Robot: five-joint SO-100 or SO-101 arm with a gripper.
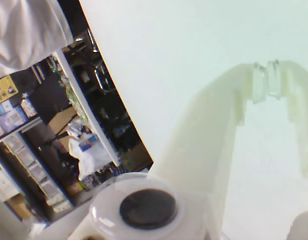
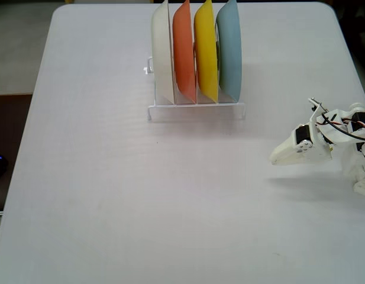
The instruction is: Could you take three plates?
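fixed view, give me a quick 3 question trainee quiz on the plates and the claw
1. True or false: the four plates stand upright on edge in the rack.
2. In the fixed view, which plate stands furthest right? A) cream-white plate B) orange plate C) yellow plate D) light blue plate
3. Fill in: the claw is ____ any plate (touching / apart from).

Key:
1. True.
2. D, the light blue plate; the cream-white one is furthest left.
3. Apart from; it sits low over the table at the right, its fingertips meeting in the wrist view.
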